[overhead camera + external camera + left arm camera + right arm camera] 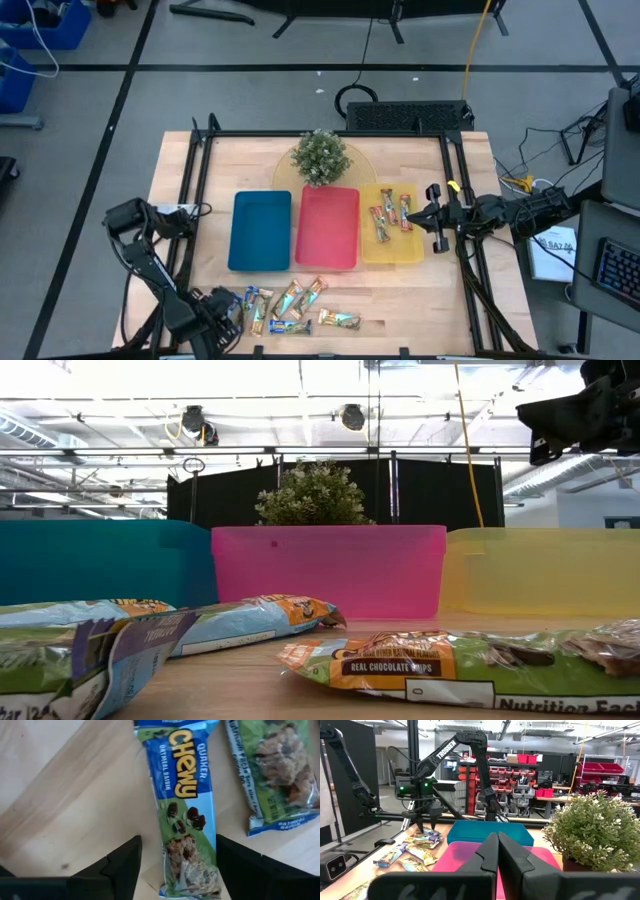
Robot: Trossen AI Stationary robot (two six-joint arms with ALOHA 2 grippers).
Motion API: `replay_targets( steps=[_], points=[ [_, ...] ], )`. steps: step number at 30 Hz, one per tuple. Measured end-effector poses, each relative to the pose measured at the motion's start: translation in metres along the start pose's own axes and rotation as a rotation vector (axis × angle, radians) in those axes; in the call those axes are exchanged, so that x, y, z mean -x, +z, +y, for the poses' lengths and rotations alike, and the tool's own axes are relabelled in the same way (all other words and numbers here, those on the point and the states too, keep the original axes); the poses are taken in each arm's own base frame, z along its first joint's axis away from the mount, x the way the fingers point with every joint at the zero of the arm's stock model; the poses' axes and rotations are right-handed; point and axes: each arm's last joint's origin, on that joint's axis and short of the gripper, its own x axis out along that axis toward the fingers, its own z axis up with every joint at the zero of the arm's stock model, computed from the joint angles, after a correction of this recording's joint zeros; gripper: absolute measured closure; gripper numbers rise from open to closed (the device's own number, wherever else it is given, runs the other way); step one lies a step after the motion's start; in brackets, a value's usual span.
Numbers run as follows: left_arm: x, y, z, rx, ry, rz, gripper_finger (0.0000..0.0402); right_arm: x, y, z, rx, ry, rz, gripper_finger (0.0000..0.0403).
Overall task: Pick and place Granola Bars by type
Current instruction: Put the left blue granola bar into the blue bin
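Several granola bars lie loose on the wooden table near its front edge. Three more lie in the yellow tray. My left gripper points down, open, over the left end of the loose group. Its fingers stand on either side of one blue-and-green Chewy bar, which lies flat on the table. From the right wrist view, my left gripper hangs just above the bars. My right gripper is shut and empty, level, beside the yellow tray's right side.
A blue tray, a pink tray and the yellow tray stand side by side mid-table, with a potted plant behind them. Another green-wrapped bar lies close beside the Chewy bar. Black frame rails run along both table sides.
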Motion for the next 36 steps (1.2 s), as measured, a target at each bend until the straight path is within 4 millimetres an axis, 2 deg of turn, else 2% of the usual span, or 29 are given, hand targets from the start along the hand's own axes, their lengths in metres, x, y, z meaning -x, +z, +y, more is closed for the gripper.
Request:
replay_targets(
  steps=[6,13,21,29,36],
  points=[
    [0.0,0.002,0.0,0.04,-0.002,-0.01,0.0216,0.0,0.0,0.0,-0.001,0.0,0.003,0.0403],
    [0.009,0.001,-0.006,0.039,-0.048,-0.042,0.0278,0.0,0.0,0.0,0.0,0.001,0.004,0.0403],
    [0.01,0.002,-0.007,0.038,-0.071,-0.106,0.0266,0.0,0.0,0.0,0.003,0.0,0.003,0.0403],
    [0.01,0.003,-0.008,0.04,-0.08,-0.13,0.0289,0.0,0.0,0.0,0.008,0.0,0.004,0.0403],
    [0.017,0.008,-0.008,0.05,-0.127,-0.189,0.0284,0.0,0.0,0.0,0.008,-0.001,0.004,0.0403]
  ],
)
